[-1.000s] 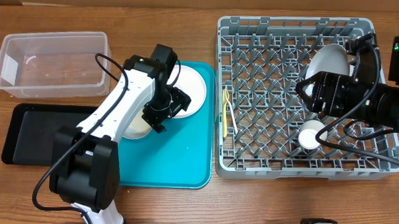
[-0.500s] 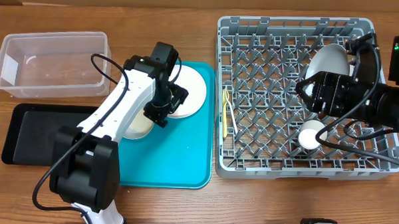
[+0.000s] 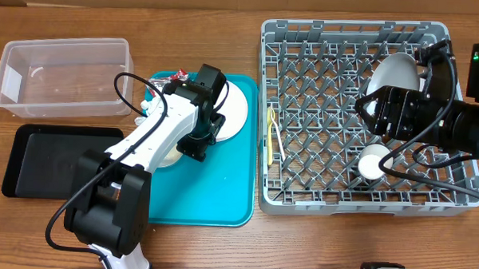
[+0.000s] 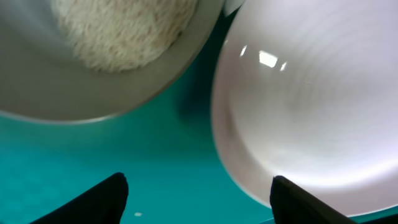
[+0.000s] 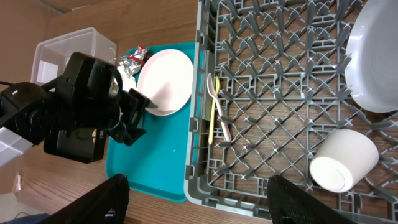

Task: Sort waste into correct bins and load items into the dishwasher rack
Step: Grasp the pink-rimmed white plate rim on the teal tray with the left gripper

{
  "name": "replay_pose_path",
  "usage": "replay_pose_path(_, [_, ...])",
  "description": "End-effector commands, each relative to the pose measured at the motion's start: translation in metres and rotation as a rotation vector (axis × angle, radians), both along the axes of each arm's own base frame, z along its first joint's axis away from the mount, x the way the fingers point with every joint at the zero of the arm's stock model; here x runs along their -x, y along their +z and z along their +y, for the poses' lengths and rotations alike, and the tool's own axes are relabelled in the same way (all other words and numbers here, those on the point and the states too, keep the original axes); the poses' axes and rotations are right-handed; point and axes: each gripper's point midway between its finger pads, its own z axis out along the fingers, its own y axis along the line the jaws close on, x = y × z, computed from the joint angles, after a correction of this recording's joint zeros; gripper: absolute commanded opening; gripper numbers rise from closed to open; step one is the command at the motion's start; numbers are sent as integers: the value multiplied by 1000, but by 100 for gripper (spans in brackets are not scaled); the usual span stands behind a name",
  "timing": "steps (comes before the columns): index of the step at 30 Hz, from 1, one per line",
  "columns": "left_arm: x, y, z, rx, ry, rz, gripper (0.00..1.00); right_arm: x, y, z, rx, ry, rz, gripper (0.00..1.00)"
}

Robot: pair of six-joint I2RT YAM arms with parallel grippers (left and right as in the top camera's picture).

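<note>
My left gripper (image 3: 201,139) is open and empty, low over the teal tray (image 3: 213,189), between the two plates. In the left wrist view its fingers (image 4: 199,200) straddle bare tray, with the greyish-white plate (image 4: 74,87) holding rice (image 4: 118,34) to the left and the pale pink plate (image 4: 311,106) to the right. The foil wrapper (image 3: 176,76) lies at the tray's back edge. The grey rack (image 3: 333,198) holds the bowl (image 3: 395,74), the cup (image 3: 371,164), the yellow spoon (image 3: 270,137) and the fork (image 5: 222,122). My right gripper (image 5: 196,199) is open and empty above the rack. The food scrap is hidden.
The clear tub (image 3: 62,76) stands at the back left, and the black tray (image 3: 47,161) lies in front of it. A single rice grain (image 4: 137,214) lies on the teal tray. The left arm (image 3: 155,139) covers most of the greyish-white plate from overhead.
My left gripper has shifted right and a little forward toward the pink plate, uncovering the foil wrapper at the tray's back. The right arm has not moved.
</note>
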Motion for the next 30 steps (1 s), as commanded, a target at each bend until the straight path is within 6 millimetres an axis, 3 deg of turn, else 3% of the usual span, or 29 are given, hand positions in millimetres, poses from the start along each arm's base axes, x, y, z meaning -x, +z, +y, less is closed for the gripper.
replay_pose_path(1, [-7, -8, 9, -59, 43, -28, 73, 0, 3, -1, 7, 1, -14, 74])
replay_pose_path(13, [-1, -36, 11, -87, 31, 44, 68, 2, 2, -1, 8, 1, -7, 74])
replay_pose_path(21, [-9, -42, 17, -138, -83, 21, 26, 2, 2, -1, 8, 1, -7, 74])
replay_pose_path(24, [-10, -42, 19, -153, -135, 19, 4, 1, 2, -1, 8, 1, -8, 74])
replay_pose_path(30, [-16, -29, 18, -161, -236, -9, 4, 2, 2, -1, 8, 1, -7, 73])
